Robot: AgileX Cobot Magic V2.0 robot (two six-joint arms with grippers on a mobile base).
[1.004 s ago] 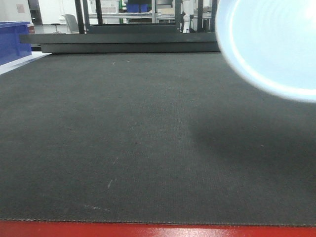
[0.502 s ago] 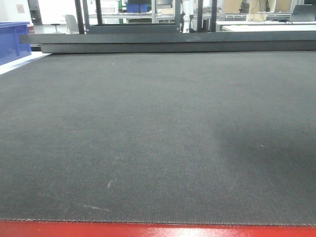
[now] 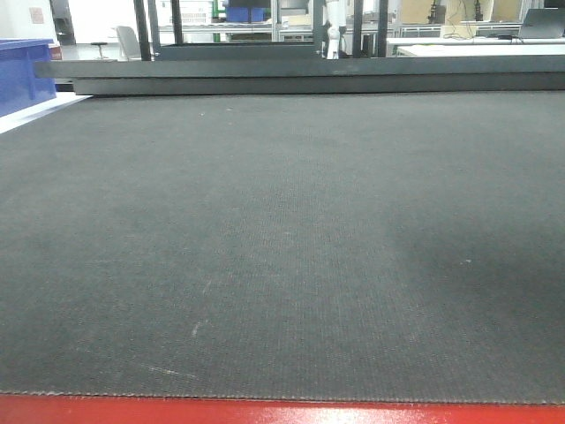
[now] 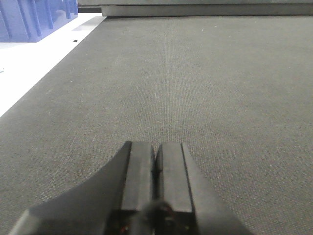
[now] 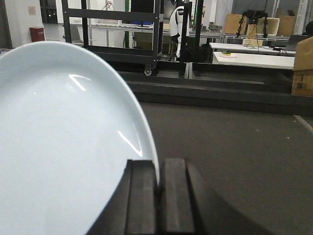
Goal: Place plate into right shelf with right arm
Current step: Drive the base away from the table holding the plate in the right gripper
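Front view: the dark-matted table has a red near edge, with a blue bin at far left. Left wrist: the left pincer is pressed together, empty, above the table. Right wrist: the right pincer is clamped on the rim of the white plate, which is held on edge at left.

No writing, brand or number can be read anywhere from here. A small reddish notice hangs on the far white wall, but its print is too small to make out.
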